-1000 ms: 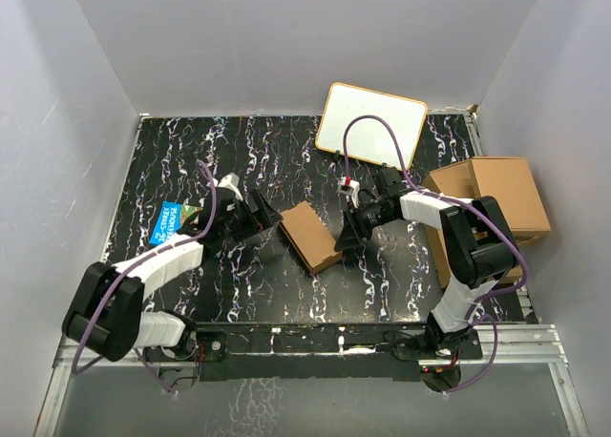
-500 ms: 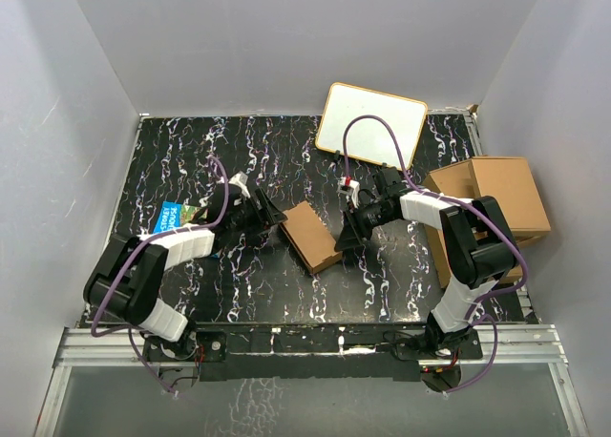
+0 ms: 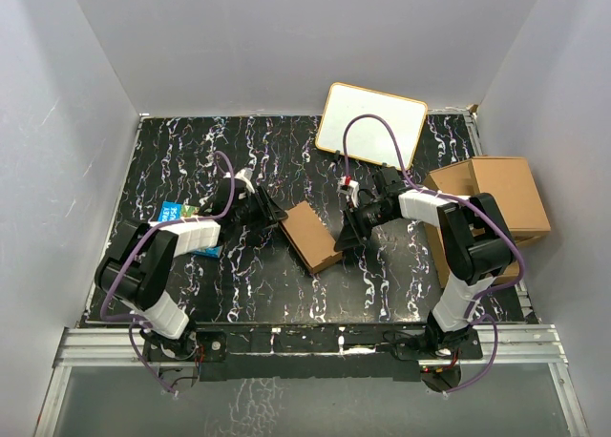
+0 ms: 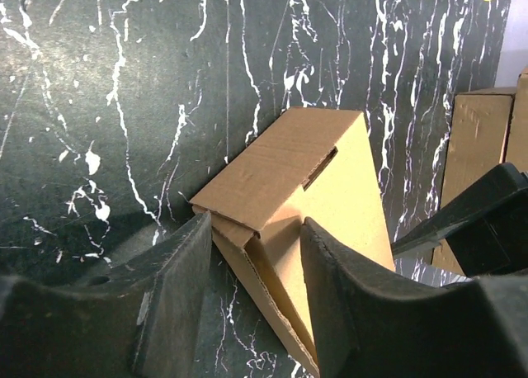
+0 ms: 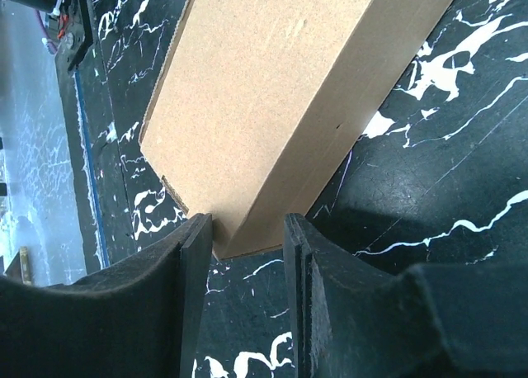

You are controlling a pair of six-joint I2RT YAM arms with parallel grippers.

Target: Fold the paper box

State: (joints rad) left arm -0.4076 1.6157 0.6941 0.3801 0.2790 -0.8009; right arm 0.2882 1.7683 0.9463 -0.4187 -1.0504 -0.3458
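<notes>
The folded paper box (image 3: 310,235) lies mid-table. The right gripper (image 3: 342,239) pinches its near right corner. The left gripper (image 3: 275,214), fingers closing, straddles its left corner.

Paper box (image 3: 311,235) between left end effector (image 3: 277,213) and right end effector (image 3: 342,239); whiteboard (image 3: 372,124) behind

Only the left arm changes. Its elbow has swung in toward the table centre, and the forearm now lies across the blue book (image 3: 172,212), covering part of it. The left gripper (image 3: 278,211) has advanced right to the box (image 3: 312,235), and its closing fingers (image 4: 177,266) now straddle the box's left corner flap.
</notes>
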